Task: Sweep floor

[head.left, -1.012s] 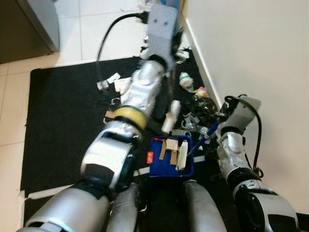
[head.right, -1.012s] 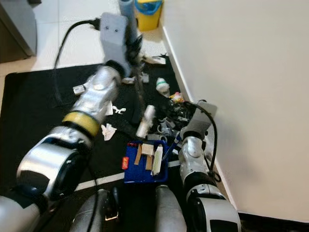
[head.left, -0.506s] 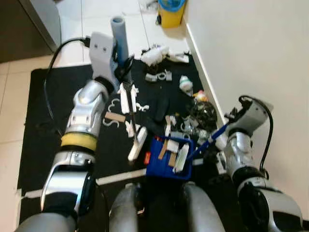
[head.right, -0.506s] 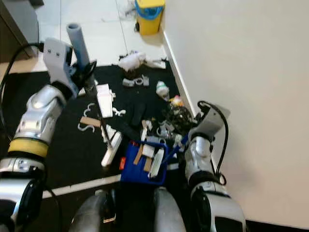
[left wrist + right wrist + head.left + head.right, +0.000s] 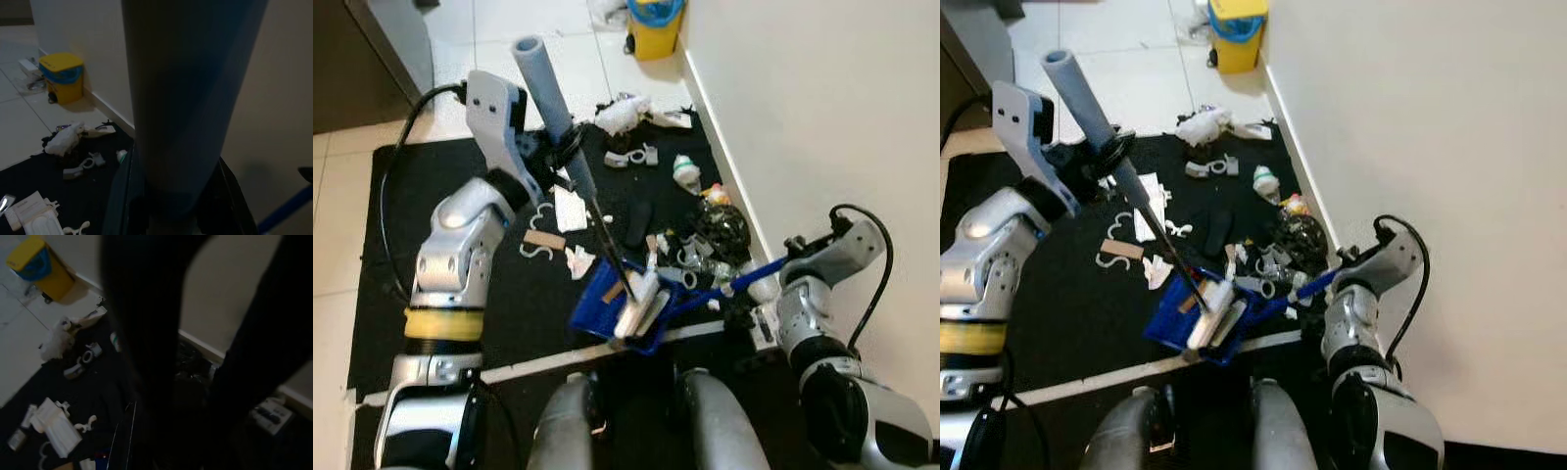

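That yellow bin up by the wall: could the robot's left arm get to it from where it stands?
Probably not. The left gripper is shut on the broom handle, and the yellow bin sits well beyond it, past the black mat.

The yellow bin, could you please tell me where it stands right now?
The yellow bin stands on the white tiles against the wall, at the top of both eye views, just beyond the black mat's far edge.
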{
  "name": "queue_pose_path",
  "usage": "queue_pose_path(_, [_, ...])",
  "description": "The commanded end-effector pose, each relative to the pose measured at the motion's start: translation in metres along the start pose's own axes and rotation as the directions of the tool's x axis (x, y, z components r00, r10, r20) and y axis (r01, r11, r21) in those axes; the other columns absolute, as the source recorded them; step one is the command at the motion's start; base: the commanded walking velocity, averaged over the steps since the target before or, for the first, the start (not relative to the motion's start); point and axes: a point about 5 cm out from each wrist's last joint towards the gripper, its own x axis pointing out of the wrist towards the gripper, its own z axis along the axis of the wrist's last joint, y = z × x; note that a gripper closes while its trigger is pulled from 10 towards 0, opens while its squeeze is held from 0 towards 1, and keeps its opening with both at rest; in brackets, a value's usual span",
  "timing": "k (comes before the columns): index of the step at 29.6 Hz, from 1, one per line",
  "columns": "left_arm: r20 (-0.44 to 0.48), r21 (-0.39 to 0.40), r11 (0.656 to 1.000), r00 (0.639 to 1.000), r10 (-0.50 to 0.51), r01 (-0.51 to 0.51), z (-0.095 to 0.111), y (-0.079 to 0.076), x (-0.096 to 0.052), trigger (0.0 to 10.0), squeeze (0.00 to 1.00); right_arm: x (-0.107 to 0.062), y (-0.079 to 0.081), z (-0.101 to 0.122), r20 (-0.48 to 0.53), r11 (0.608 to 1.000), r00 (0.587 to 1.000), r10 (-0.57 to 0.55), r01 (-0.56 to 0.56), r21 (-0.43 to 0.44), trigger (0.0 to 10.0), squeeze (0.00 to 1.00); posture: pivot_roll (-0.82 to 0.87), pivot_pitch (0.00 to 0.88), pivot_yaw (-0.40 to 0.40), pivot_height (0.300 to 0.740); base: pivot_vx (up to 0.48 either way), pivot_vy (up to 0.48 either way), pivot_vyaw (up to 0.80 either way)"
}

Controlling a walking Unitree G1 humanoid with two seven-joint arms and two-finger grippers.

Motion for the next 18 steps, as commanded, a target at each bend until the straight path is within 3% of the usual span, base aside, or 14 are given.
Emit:
queue_pose_path(1, [0.026,0.009,0.999,0.999,-0.041,0.041,0.011,-0.005,-0.005,10.0,0.0,0.003,-0.008,0.007,0.017,0.998,0.999,-0.038,0.037,0.06,10.0,0.0,0.04,0.197,-0.034,0.74,0.0,0.0,0.0])
queue_pose_path(4, [0.092,-0.061,0.991,0.989,-0.116,0.122,0.026,-0.017,-0.005,10.0,0.0,0.005,-0.01,0.014,0.044,0.998,0.998,-0.036,0.034,0.043,10.0,0.0,0.04,0.193,-0.036,0.74,0.0,0.0,0.0])
queue_pose_path(9, [0.065,-0.065,0.971,0.972,-0.225,0.229,0.033,-0.025,-0.005,10.0,0.0,0.006,-0.01,0.017,0.052,0.998,0.998,-0.033,0.03,0.052,10.0,0.0,0.04,0.19,-0.036,0.74,0.0,0.0,0.0])
queue_pose_path(13, [-0.054,0.051,0.937,0.938,-0.343,0.345,0.035,-0.034,-0.01,10.0,0.0,0.007,-0.006,0.026,0.113,1.0,0.994,0.0,0.003,-0.026,10.0,0.0,0.04,0.186,-0.036,0.74,0.0,0.0,0.0])
queue_pose_path(17, [-0.055,0.055,0.952,0.953,-0.299,0.302,0.044,-0.027,-0.01,10.0,0.0,0.007,-0.003,0.027,0.127,0.999,0.992,0.014,-0.008,-0.052,10.0,0.0,0.04,0.183,-0.036,0.74,0.0,0.0,0.0])
queue_pose_path(18, [-0.129,0.129,0.958,0.963,-0.238,0.254,0.04,-0.017,-0.012,10.0,0.0,0.007,-0.003,0.027,0.126,0.998,0.992,0.015,-0.008,-0.055,10.0,0.0,0.04,0.181,-0.038,0.74,0.0,0.0,0.0])
